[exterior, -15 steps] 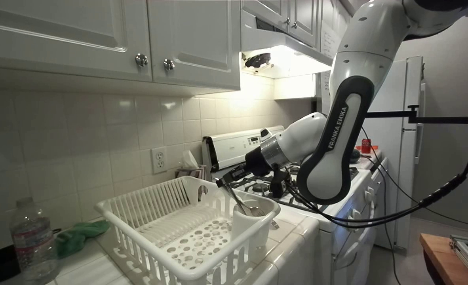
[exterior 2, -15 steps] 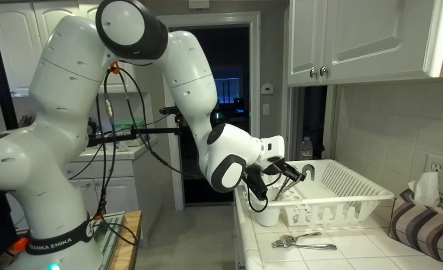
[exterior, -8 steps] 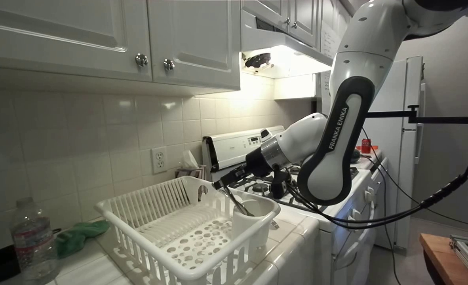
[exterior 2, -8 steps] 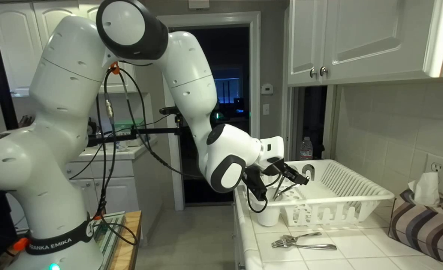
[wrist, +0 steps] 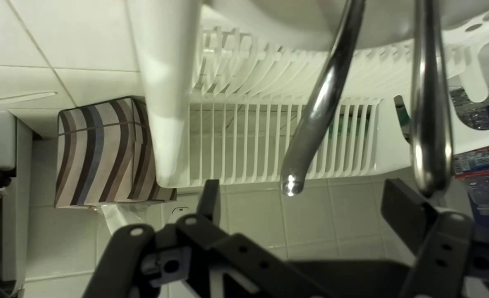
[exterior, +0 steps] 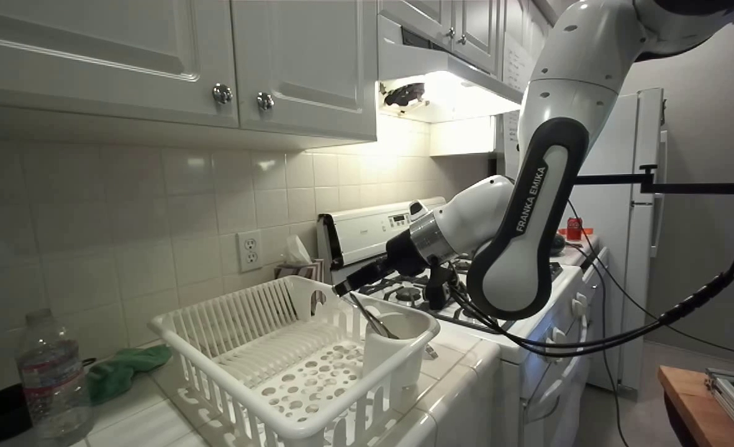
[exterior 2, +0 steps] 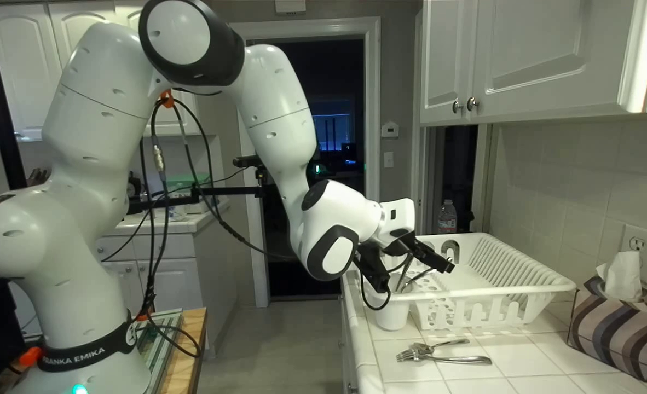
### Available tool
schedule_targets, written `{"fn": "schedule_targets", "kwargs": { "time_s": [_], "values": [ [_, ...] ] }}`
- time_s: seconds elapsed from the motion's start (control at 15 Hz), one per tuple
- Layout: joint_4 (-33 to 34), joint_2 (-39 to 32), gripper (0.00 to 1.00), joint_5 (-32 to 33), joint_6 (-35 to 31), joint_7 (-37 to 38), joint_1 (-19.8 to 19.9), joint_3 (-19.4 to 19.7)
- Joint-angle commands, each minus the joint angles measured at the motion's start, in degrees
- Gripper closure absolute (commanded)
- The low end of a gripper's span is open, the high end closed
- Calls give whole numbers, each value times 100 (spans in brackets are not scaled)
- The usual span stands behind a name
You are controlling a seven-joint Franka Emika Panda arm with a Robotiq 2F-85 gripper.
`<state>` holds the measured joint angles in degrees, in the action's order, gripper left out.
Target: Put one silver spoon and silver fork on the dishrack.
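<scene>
Along the black-and-white arm [exterior: 522,217] runs "FRANKA EMIKA", while the pincer [wrist: 303,202] stands spread apart.

Light glared beneath the range hood [exterior: 416,65].
The doorway [exterior 2: 329,76] was nearly black in an exterior view; in the wrist view, highlights streaked two metal handles [wrist: 324,91] and the gripper [wrist: 304,203] looked soft-edged.

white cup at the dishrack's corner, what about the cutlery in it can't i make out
Heads of the cutlery: hidden by the white cup in an exterior view, cut off by the wrist view's top edge. Spoon or fork: unclear.
Contact between the straight handle and the gripper: their overlap in the wrist view hides any gap.
</scene>
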<state>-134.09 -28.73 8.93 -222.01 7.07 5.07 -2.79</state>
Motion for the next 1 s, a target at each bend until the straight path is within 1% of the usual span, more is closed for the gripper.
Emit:
{"fn": "schedule_targets", "kwargs": {
  "time_s": [0.0, 0.07, 0.2, 0.47, 0.67, 0.8, 0.93],
  "values": [
    [-262, 425, 0, -85, 288, 77, 36, -33],
    [-301, 515, 0, -61, 376, 89, 48, -36],
    [-408, 787, 0, -85, 823, -26, 13, 28],
    [-542, 1448, 0, 128, 2152, -53, 101, 88],
    [-495, 1824, 0, 274, 3017, 12, 268, -18],
    [-477, 2053, 0, 377, 3582, 27, 481, -250],
    [-471, 2217, 0, 304, 4049, -100, 753, -623]
  ]
}}
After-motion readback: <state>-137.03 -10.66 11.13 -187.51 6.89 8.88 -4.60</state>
